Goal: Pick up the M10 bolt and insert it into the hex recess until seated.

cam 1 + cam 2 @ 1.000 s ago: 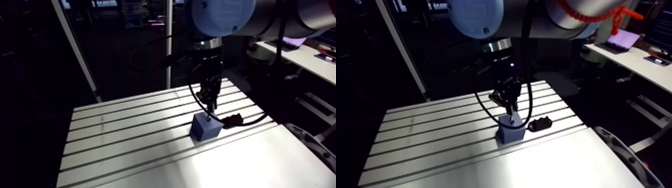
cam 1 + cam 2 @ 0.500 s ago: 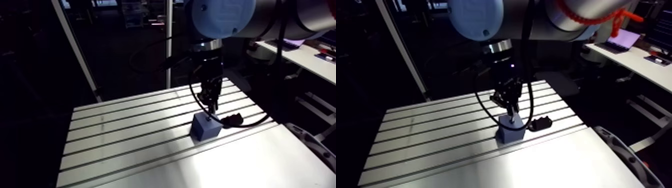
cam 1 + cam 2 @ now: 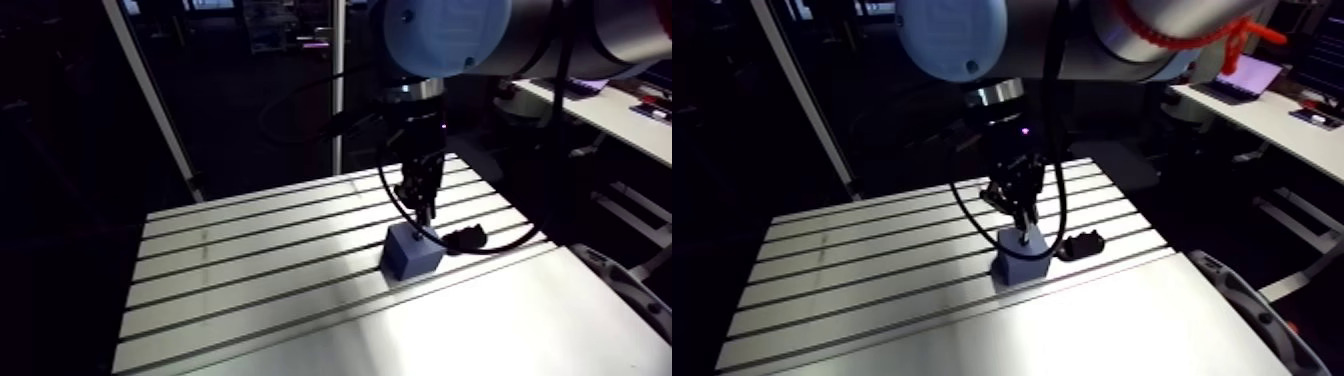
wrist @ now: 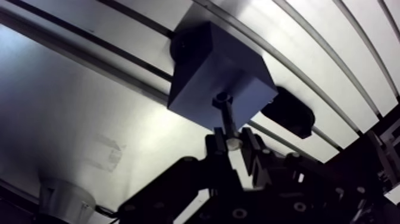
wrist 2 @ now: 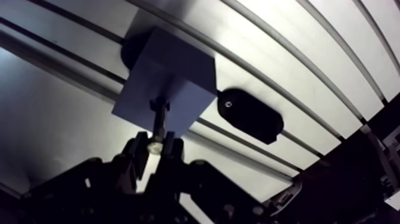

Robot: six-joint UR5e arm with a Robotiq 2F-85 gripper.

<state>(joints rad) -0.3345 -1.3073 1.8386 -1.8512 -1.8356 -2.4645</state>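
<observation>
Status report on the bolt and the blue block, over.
Gripper shut on bolt. Bolt upright, lower end at top face of blue block; seating unclear. Black part beside block, clear of the bolt.

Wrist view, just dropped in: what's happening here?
The gripper is shut on the M10 bolt, fingers pinching its upper end. The bolt's lower end meets the top face of the blue block, with most of its shank showing above, so it does not look seated. A black part lies beside the block on the slotted table.
</observation>
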